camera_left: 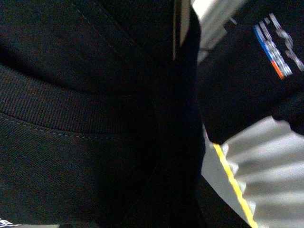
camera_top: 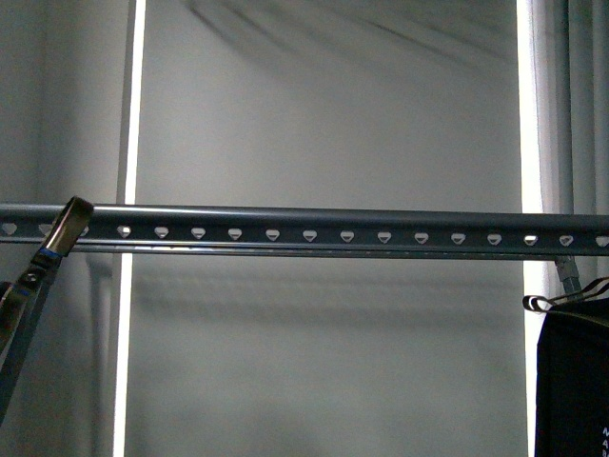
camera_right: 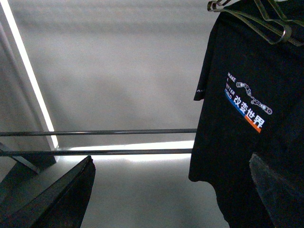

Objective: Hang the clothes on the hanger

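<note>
Under the far right of the rail [camera_top: 304, 233], the T-shirt [camera_right: 247, 109] is being carried on its wire hanger [camera_right: 266, 23]. The right gripper [camera_right: 171, 159] is being held spread, empty, just beside it; cloth could be snagged, the hanger dragged off. Whether the left gripper [camera_top: 65, 228] is clenched cannot be told, its view being filled by dark fabric [camera_left: 95, 142].

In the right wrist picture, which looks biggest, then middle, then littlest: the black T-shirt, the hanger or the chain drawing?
1. black T-shirt: biggest by far.
2. hanger: middle, though the picture's edge cuts part of it off.
3. chain drawing: littlest, just a patch on the shirt.
</note>
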